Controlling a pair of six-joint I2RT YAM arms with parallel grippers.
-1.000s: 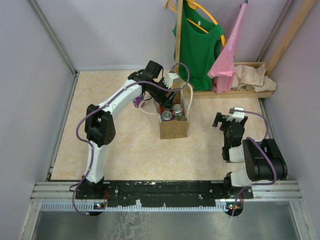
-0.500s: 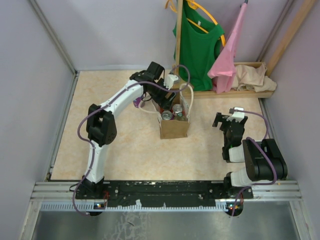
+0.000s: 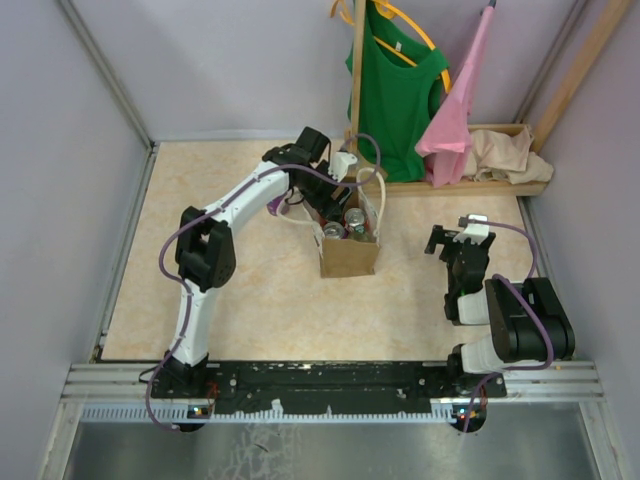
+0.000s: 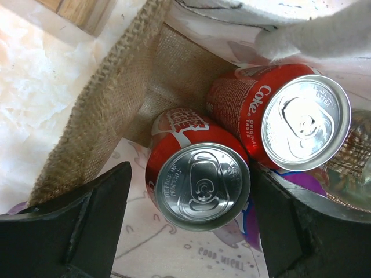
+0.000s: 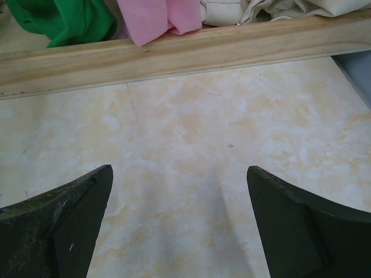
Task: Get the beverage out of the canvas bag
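Centre frame in the overhead view, the small tan-brown canvas bag (image 3: pixel 348 258) is standing upright. Your left gripper (image 4: pixel 192 200) is hanging released astride the nearer red aluminium beverage can (image 4: pixel 200 174) inside it. You are best centring before clenching, sparing the Coke-labelled neighbour can (image 4: pixel 272 110). The right gripper (image 5: pixel 179 220) is sitting released at right.

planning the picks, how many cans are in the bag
3: one red can between the left gripper's open fingers, one Coke can beside it, both tops up in the bag, and a purple one partly hidden by the gripper's right finger. A shiny object at the wrist view's right edge may be a fourth.
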